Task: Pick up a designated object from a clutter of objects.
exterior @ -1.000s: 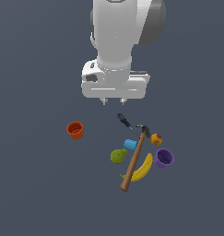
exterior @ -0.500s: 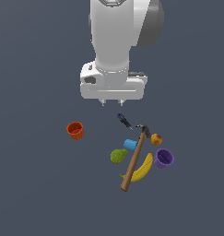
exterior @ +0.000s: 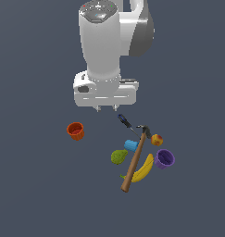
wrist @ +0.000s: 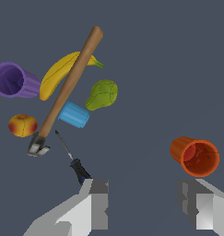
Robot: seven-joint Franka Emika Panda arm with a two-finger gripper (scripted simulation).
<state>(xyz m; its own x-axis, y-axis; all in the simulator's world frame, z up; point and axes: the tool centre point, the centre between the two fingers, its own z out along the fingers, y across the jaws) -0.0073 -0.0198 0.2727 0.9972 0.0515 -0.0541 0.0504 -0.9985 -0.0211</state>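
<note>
The orange-red ribbed cup [exterior: 76, 131] stands alone on the dark floor, to the exterior view's left of the clutter; it also shows in the wrist view [wrist: 195, 156]. My gripper [exterior: 106, 109] hangs open and empty above the floor, up and to the exterior view's right of the cup, apart from it. In the wrist view the gripper [wrist: 143, 203] has its two fingers wide apart, and the cup lies close to one finger [wrist: 198, 203]. The clutter holds a wooden-handled hammer [exterior: 134, 162], banana [exterior: 143, 169], pear [exterior: 118, 156], apple [exterior: 156, 139], purple cup [exterior: 164, 159], blue cup [exterior: 130, 146] and screwdriver [exterior: 125, 121].
The hammer lies across the blue cup and banana. The screwdriver is the clutter item closest to my gripper; its handle [wrist: 79, 171] sits just beside one finger in the wrist view. Dark floor lies between the orange-red cup and the clutter.
The arm has shifted slightly toward the exterior view's left and a little down in the picture. The objects have not moved.
</note>
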